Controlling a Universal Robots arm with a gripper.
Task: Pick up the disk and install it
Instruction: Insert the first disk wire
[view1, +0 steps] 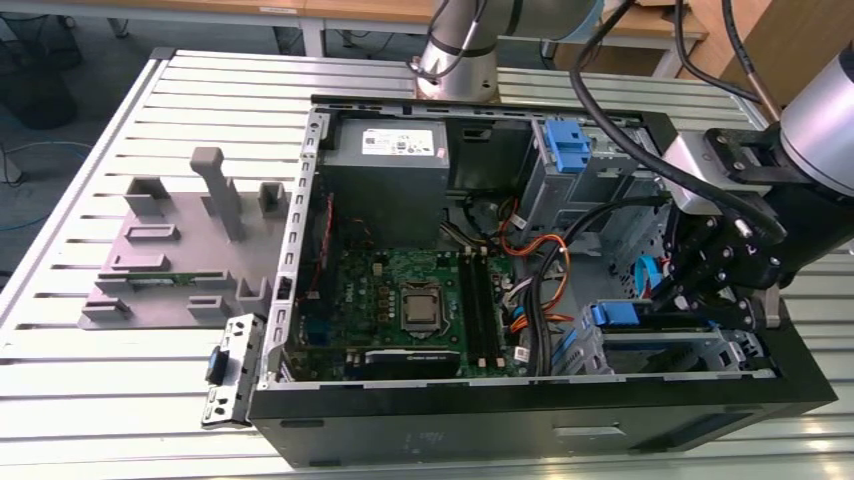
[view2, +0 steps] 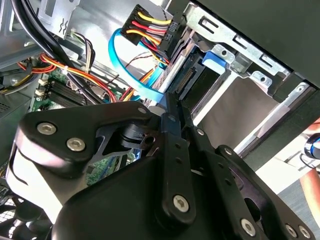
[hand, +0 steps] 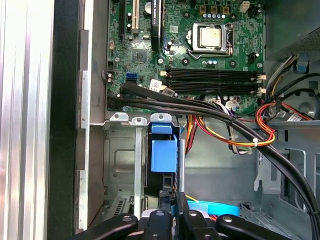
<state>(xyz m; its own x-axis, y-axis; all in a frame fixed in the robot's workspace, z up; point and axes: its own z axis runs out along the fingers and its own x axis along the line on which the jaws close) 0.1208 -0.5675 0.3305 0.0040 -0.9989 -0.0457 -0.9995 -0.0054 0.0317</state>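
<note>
jaws: gripper (hand: 172, 200) fingers pressed together, nothing between them that i can see, tips just beside the disk (hand: 164, 152).
disk: edge-on in the cage (hand: 120, 150), blue rail end facing me.
handling: i judge it heavy, stiff, shock-sensitive, with slippery faces.
hold: the blue rails, clear of the cables (hand: 240, 135).

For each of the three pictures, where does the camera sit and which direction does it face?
Exterior view: off the arm, above, looking down into the open computer case; arm and pincer show.
First wrist view: on the wrist, facing the motherboard and blue latch; pincer base shows.
Second wrist view: on the wrist, behind the pincer, facing the drive bay.
Both wrist views share the blue latch.
</note>
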